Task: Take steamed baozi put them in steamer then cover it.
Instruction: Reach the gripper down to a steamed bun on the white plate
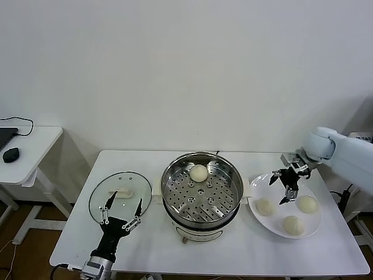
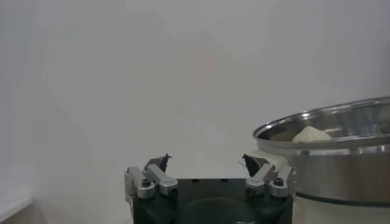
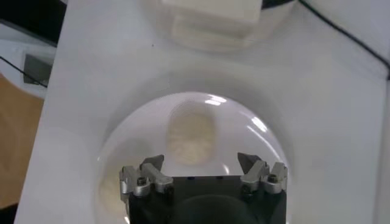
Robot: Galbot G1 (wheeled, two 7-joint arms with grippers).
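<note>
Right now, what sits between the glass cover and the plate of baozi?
In the head view, the steamer stands between the cover and the plate, with one baozi already on its tray.

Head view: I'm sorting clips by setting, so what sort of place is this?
Probably a lab or office test room staged as a kitchen: bare white wall, folding white table holding a steamer, its lid and a plate of baozi, and a side desk with a computer mouse.

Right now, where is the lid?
In the head view the lid lies flat on the table's left side, beside the steamer, just beyond the open left tool.
</note>
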